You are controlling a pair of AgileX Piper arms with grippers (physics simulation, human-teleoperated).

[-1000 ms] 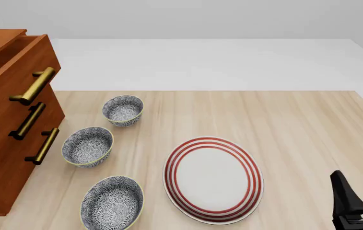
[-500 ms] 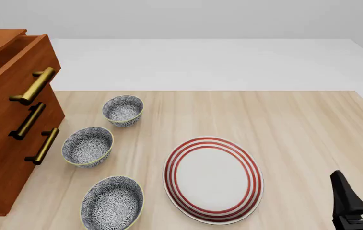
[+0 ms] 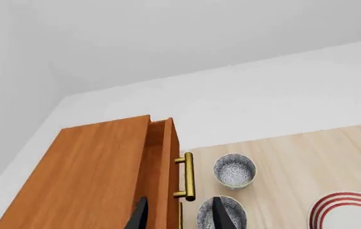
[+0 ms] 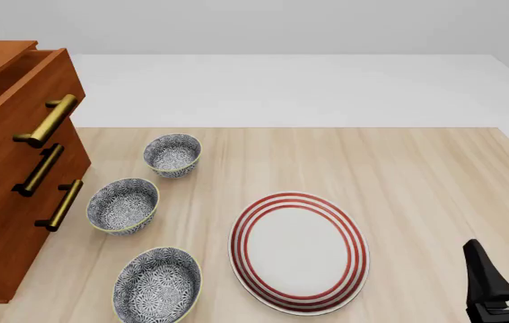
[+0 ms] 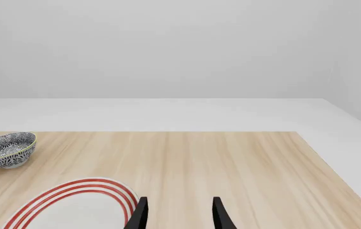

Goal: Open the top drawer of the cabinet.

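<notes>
Front view: the cabinet [image 4: 7, 202] stands at the left edge of the desk [image 4: 415, 175]. Its top drawer [image 4: 21, 94] juts out past the two lower drawer fronts, so that a strip of its upper edge shows; its brass bar handle [image 4: 50, 121] lies above the handles of the two lower drawers. Three patterned bowls sit in a row just beside the cabinet front: a far bowl [image 4: 173, 155], a middle bowl [image 4: 123, 205] and a near bowl [image 4: 157, 284]. A red-ringed plate [image 4: 298, 252] lies to the right of the bowls, apart from them.

The right claw [image 4: 505, 259] sits at the lower right corner of the front view, well apart from the cabinet, its fingers spread and gripping nothing.

Left wrist view: the left claw [image 3: 177, 212] hangs above the cabinet top, fingers spread and empty, with the drawer handle lying beyond and between the fingertips, not touched. The left claw does not appear in the front view.
</notes>
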